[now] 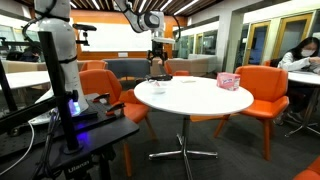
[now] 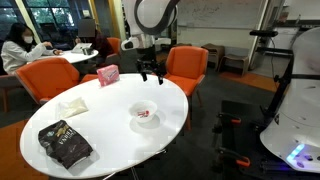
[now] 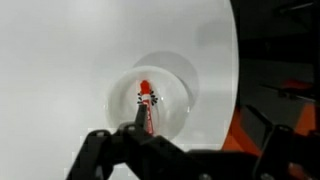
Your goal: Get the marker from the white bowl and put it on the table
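The white bowl (image 2: 145, 108) stands on the round white table (image 2: 95, 120), near its edge on the robot's side. The dark reddish marker (image 2: 146, 116) lies inside it. In the wrist view the bowl (image 3: 172, 82) is straight below, and the marker (image 3: 146, 103) lies in it with its lower end hidden behind the gripper body. My gripper (image 2: 151, 74) hangs open and empty well above the table, roughly over the bowl. It also shows in an exterior view (image 1: 158, 64) and in the wrist view (image 3: 183, 137).
A pink patterned box (image 2: 108, 74) stands near the table's far edge and shows in both exterior views (image 1: 229, 81). A black bag (image 2: 65, 145) and a white napkin (image 2: 72, 106) lie on the table. Orange chairs (image 2: 186, 66) ring it. A black robot stand (image 1: 75, 135) is close by.
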Robot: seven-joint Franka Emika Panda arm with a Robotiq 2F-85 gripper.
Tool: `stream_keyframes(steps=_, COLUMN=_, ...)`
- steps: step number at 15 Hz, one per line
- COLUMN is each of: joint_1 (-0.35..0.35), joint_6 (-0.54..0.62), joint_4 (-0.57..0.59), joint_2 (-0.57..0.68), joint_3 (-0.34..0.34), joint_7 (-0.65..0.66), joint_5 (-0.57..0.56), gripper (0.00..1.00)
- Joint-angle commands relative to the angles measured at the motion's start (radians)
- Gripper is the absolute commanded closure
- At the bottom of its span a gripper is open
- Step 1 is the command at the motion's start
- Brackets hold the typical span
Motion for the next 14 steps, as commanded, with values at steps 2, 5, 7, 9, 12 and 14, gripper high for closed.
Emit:
stream_keyframes(steps=2, joint_1=-0.068, joint_6=0.051, joint_4=0.088, joint_2=0.119, joint_3=0.081, joint_7=-0.176, joint_5=0.111, gripper=0.04)
stream_keyframes(steps=5, joint_1=-0.096, joint_6=0.03, joint_4=0.132, joint_2=0.18, joint_3=0.121, joint_7=-0.233, joint_5=0.159, gripper=0.21)
stream_keyframes(steps=7, joint_1=-0.106, joint_6=0.027, joint_4=0.153, joint_2=0.213, joint_3=0.131, joint_7=-0.236, joint_5=0.149, gripper=0.23)
stream_keyframes(steps=9, joint_1=-0.118, joint_6=0.022, joint_4=0.171, joint_2=0.239, joint_3=0.139, joint_7=-0.241, joint_5=0.14, gripper=0.29)
stream_keyframes(steps=12, joint_1=-0.12, joint_6=0.023, joint_4=0.197, joint_2=0.278, joint_3=0.142, joint_7=-0.227, joint_5=0.121, gripper=0.45)
stream_keyframes(steps=14, joint_1=-0.118, joint_6=0.022, joint_4=0.216, joint_2=0.305, joint_3=0.144, joint_7=-0.22, joint_5=0.109, gripper=0.52)
